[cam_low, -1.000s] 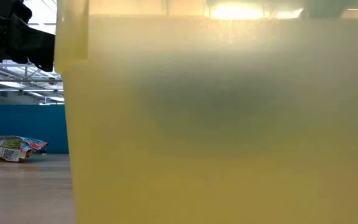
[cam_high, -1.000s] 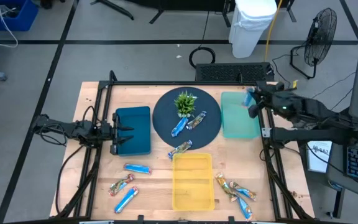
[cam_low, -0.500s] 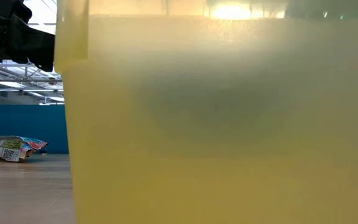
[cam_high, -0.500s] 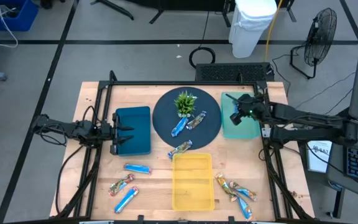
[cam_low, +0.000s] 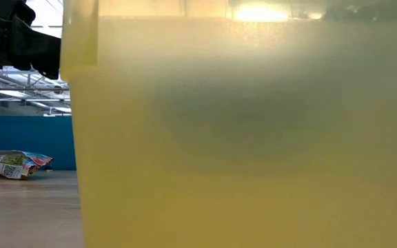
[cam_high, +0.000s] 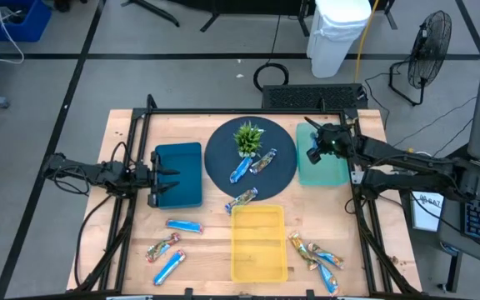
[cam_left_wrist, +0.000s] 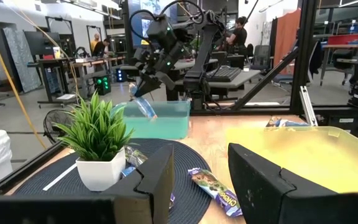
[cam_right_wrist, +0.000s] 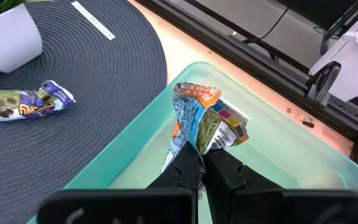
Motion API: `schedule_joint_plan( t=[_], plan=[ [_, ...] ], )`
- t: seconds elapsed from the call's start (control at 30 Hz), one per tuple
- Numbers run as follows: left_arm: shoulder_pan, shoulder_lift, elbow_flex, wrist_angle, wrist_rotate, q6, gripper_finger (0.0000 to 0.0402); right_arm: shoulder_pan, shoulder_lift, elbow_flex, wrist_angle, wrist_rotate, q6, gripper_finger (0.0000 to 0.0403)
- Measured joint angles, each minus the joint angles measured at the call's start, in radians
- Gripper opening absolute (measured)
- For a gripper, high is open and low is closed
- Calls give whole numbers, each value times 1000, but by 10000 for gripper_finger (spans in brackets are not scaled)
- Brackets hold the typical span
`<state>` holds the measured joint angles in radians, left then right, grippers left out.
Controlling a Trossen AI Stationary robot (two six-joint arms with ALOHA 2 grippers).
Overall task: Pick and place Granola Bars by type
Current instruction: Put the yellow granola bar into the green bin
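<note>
My right gripper (cam_high: 317, 152) is shut on a granola bar (cam_right_wrist: 207, 121) with a blue, orange and silver wrapper, above the teal bin (cam_high: 323, 167) at the table's far right. The left wrist view shows that bar (cam_left_wrist: 145, 107) hanging over the teal bin (cam_left_wrist: 166, 121). My left gripper (cam_high: 160, 185) waits open over the dark blue bin (cam_high: 180, 171). Two bars (cam_high: 240, 169) (cam_high: 262, 161) lie on the round dark mat (cam_high: 223, 154) beside the small plant (cam_high: 248, 137). One bar (cam_high: 242, 199) lies at the mat's near edge. More bars lie near left (cam_high: 169, 246) and near right (cam_high: 317, 258). My right gripper pinches the bar between its two fingers (cam_right_wrist: 188, 168) at one end of the wrapper (cam_right_wrist: 197, 146). It comes slanting down from the table's right. The bar is lifted clear and hangs tilted below the fingers, its free end (cam_left_wrist: 150, 114) about level with the teal bin's rim.
A yellow bin (cam_high: 258, 242) stands at the near middle and fills most of the low view (cam_low: 253, 138); one bar (cam_low: 9, 164) shows beside it there. A black frame (cam_high: 248, 112) rims the table. People and desks show in the room beyond.
My right gripper, still shut on the bar, has moved from the table's far right edge toward the left and slightly nearer, coming over the teal bin. The bar went with it. In the last half second it has hardly shifted.
</note>
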<state>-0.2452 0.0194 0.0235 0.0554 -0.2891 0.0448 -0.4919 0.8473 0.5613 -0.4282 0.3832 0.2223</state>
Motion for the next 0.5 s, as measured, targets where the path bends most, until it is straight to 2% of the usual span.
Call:
schedule_joint_plan(
  t=[0.5],
  plan=[
    [0, 0, 0, 0, 0, 0, 159, 0, 0, 0, 13, 7, 1, 20]
  ],
)
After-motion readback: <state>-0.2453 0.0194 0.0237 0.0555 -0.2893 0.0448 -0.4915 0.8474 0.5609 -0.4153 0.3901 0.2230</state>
